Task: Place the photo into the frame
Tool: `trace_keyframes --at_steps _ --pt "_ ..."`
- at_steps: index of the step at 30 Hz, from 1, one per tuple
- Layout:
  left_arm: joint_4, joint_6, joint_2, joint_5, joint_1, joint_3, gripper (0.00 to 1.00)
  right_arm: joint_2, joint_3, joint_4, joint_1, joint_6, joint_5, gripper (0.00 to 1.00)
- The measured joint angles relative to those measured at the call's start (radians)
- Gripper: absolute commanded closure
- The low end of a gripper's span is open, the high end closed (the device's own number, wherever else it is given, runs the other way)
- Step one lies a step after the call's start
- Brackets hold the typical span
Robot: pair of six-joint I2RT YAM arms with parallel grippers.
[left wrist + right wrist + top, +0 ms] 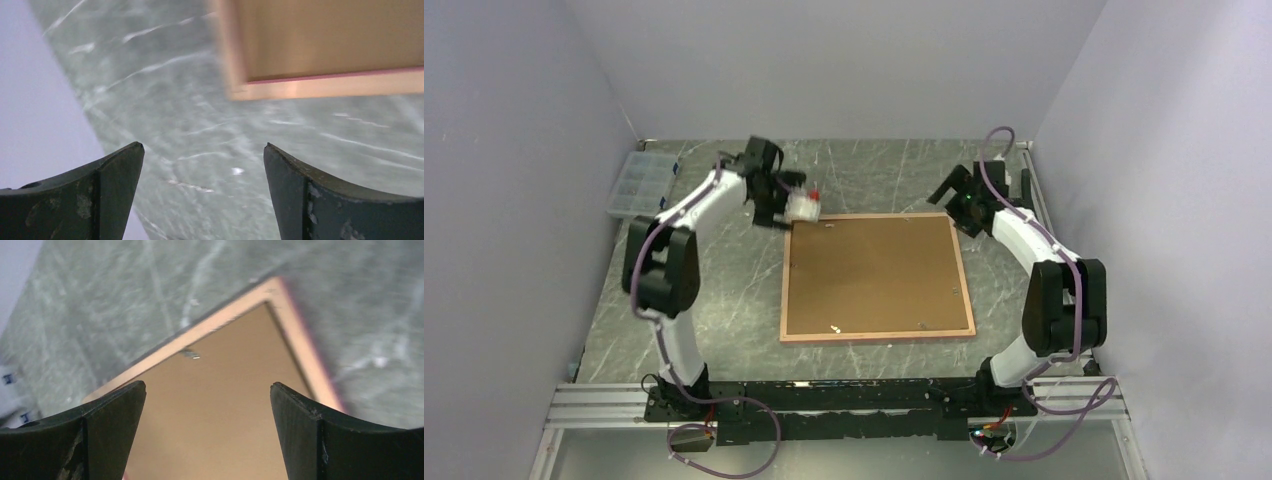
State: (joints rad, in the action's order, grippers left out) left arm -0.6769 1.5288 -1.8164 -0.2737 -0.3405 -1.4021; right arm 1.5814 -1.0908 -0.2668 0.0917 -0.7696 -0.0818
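Note:
The frame [876,335] lies back-up in the middle of the table, its tan rails around a plain brown backing board [874,275]. The photo is not in view. My left gripper [771,205] is open and empty just off the frame's far left corner. In the left wrist view, the gripper [202,150] hangs over bare table and the frame corner [325,90] lies beyond it. My right gripper [954,195] is open and empty at the frame's far right corner. In the right wrist view, the gripper [207,387] is above the backing board [220,410], near the frame rail [305,355].
A clear plastic compartment box [639,185] sits at the far left by the wall. Walls close in the table on the left, back and right. A small metal tab [190,355] sits on the backing board near the far rail.

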Motion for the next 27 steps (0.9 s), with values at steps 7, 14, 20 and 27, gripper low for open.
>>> trace_keyframes --at_steps 7,14,20,27 --pt "-0.121 -0.285 -0.409 -0.037 0.124 -0.593 0.06 -0.01 0.123 -0.056 -0.118 0.006 0.038 0.0" --pt "-0.204 -0.548 -0.658 -0.117 0.143 -0.836 0.13 -0.139 0.249 -0.204 -0.129 -0.035 0.005 0.0" --pt "-0.18 -0.712 -0.669 -0.226 0.148 -0.838 0.16 -0.373 0.279 -0.424 -0.119 -0.049 -0.055 0.0" --pt "-0.143 -0.818 -0.669 -0.303 0.151 -0.825 0.17 -0.579 0.409 -0.616 -0.106 -0.051 -0.173 0.0"
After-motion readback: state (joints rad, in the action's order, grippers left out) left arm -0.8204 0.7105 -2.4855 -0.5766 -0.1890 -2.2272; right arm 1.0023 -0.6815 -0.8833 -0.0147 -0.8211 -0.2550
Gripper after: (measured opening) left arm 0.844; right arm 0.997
